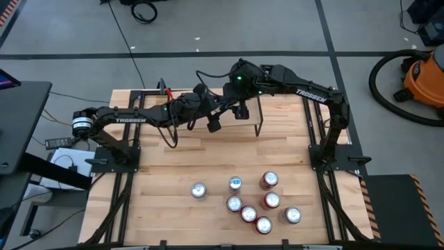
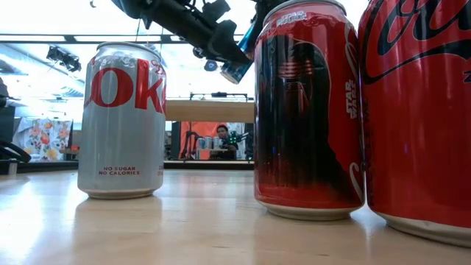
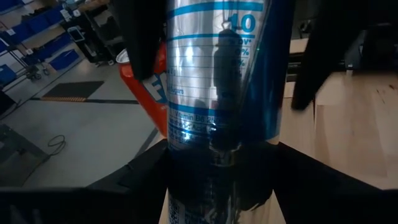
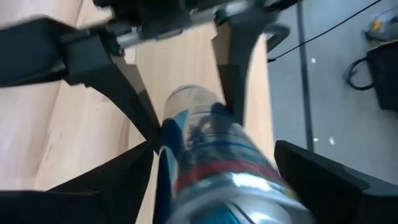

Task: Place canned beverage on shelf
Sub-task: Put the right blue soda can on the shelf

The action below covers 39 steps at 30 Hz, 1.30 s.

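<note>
A silver-and-blue beverage can (image 3: 217,81) hangs tilted in the air above the table's far middle, by the shelf (image 1: 281,114), a light wood board on thin black legs. My left gripper (image 1: 212,122) reaches in from the table's left and is shut on the can. My right gripper (image 4: 214,168), slanting down from the far right, stands open around the can's other end; a gap shows beside one finger (image 4: 311,177). In the low view the can (image 2: 237,71) shows high up under the dark arms. My left gripper pinches the can's round wall (image 3: 217,146) between its two fingers, near the can's lower end. The fingers (image 4: 231,81) come nearly level from the table's left and lie roughly across the can. The can is lifted clear and tilted.
Several cans (image 1: 249,213) stand on the slatted tabletop near its front edge, right of middle; a silver one (image 2: 121,121) and two red ones (image 2: 309,110) fill the low view. An orange can (image 3: 144,87) shows behind the held can. Bare wood lies between the shelf and the cans.
</note>
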Motion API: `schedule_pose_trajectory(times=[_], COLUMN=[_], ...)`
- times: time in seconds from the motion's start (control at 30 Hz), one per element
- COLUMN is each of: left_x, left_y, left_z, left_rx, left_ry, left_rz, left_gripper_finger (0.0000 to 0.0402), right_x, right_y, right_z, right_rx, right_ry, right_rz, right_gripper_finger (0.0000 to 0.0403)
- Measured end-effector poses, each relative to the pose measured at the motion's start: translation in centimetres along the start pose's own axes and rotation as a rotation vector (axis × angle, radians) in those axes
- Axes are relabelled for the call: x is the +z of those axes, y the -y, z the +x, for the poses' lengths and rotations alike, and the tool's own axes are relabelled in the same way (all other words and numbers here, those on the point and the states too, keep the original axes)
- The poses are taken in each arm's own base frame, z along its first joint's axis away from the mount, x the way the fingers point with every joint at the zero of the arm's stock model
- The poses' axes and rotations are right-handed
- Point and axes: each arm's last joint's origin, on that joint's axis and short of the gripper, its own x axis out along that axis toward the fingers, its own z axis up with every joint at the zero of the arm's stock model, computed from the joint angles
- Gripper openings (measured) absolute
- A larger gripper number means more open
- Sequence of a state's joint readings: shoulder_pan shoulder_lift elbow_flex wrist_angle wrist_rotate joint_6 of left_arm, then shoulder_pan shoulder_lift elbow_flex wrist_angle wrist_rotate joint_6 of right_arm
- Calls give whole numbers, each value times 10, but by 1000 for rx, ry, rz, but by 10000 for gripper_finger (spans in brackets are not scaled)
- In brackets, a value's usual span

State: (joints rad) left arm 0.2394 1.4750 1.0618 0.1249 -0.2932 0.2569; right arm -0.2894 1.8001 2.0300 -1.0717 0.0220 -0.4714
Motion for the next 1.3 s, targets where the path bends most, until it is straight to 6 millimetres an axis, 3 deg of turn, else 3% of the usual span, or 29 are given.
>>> schedule_pose_trajectory(times=[0.37,0.73,0.87,1.03,1.3], left_x=[-1,-7,-6,-5,-23], left_y=[-16,-48,-58,-69,-78], left_z=[4,10,11,12,38], left_rx=[40,-30,-41,-87,-167], left_ry=[16,96,137,204,251], left_rz=[-25,-94,-102,-113,-197], left_gripper_finger=[244,244,244,244,245], right_x=[4,-3,-7,-18,-41], right_y=[-4,-8,-10,-15,-27], right_z=[-68,-108,-111,-101,-94], right_rx=[-127,-101,-96,-86,-113], right_ry=[159,260,260,229,295], right_rz=[2,92,101,114,130], right_gripper_finger=[362,361,358,354,354])
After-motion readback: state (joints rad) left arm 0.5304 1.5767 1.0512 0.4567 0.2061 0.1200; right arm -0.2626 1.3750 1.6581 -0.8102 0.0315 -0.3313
